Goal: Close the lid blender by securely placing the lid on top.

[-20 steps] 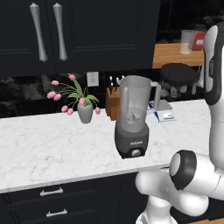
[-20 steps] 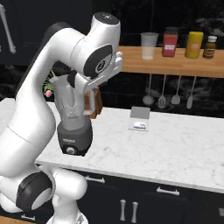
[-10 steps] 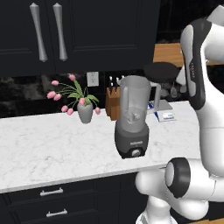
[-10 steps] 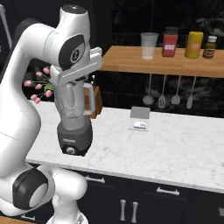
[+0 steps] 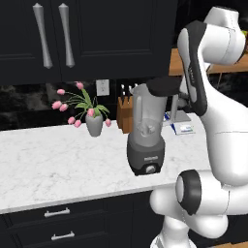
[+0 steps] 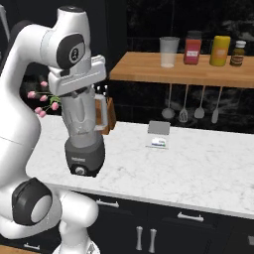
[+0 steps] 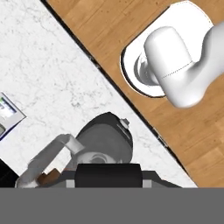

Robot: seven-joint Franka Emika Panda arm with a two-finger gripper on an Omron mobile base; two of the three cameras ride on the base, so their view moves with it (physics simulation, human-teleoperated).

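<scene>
The blender [image 5: 147, 137] stands near the counter's front edge, a translucent grey jar on a dark base with a knob. My gripper [image 5: 169, 91] is shut on the black round lid [image 5: 163, 85], which hovers at rim height, overlapping the jar's right side by the handle. In the right base view my hand [image 6: 82, 78] covers the top of the blender [image 6: 84, 134] and hides the lid. Looking down in the hand view, the lid [image 7: 108, 174] is a black band just below the jar mouth, with the blender base [image 7: 107, 133] and handle [image 7: 50, 156] beyond.
A grey vase of pink tulips [image 5: 94, 123] and a knife block [image 5: 125, 114] stand behind the blender. A small box [image 6: 158, 142] lies on the counter to its right. Above that, a wooden shelf [image 6: 149, 72] carries jars, with utensils [image 6: 184, 105] hanging below.
The arm has swung in from the right, carrying the lid from beside the shelf to the blender jar's rim. The blender has not moved.
</scene>
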